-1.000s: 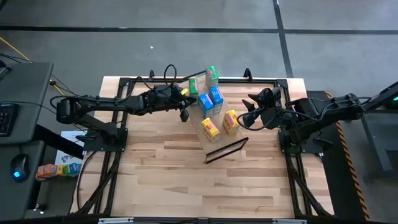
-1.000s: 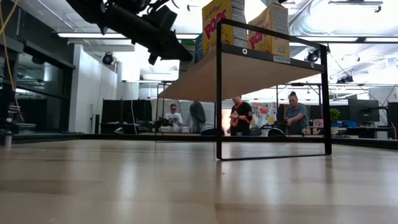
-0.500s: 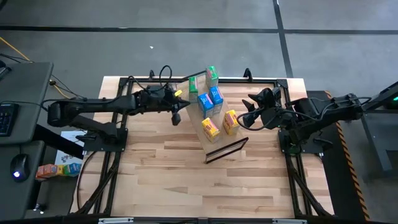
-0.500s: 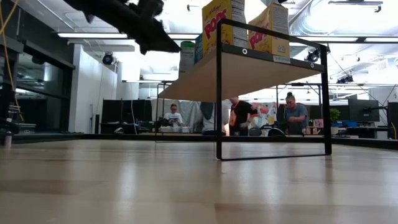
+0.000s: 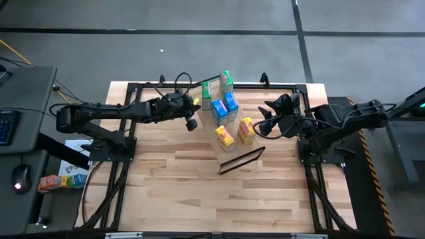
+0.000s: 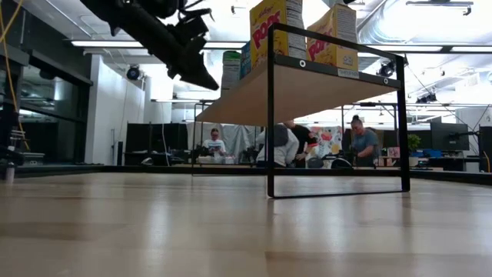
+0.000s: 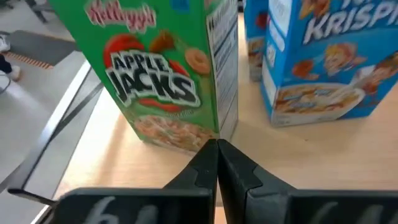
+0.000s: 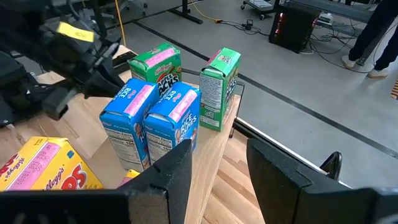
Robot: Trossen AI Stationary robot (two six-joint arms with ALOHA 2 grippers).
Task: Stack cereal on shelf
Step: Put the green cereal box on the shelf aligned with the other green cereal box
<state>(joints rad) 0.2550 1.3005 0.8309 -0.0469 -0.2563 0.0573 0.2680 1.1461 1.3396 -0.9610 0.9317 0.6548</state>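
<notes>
Cereal stock all on the shelf [image 5: 234,147]: six boxes stand upright along the tilted light-wood board, which sits toward the far middle of the surface [image 5: 199,192] with its dark frame at the nearer end. Order from the frame end: two yellow Pops boxes [image 5: 224,137], two blue Rice Krispies boxes [image 5: 220,109], then two green Apple Jacks boxes, one [image 5: 206,91] on the left-arm side and one [image 5: 227,80] at the board's far end. Left claw [image 5: 190,121] fully closed, holding nothing, tips just beside the foot of the left-side Apple Jacks box [image 7: 165,74], which fills the left wrist view; contact cannot be confirmed. Right claw [image 5: 260,123] waits near the right edge of the shelf beside the yellow pair, fingers [image 8: 171,171] partly apart, empty. Judgement: placing looks done; the step in hand appears to be squaring up or clearing away from the green box. To do it well, keep the closed tips low on the box, where a push slides it rather than tips it, and push along the board, not toward its edge. The blue pair stands close by, so a nudge may carry through. Withdraw straight back; avoid sweeping sideways past the row.
</notes>
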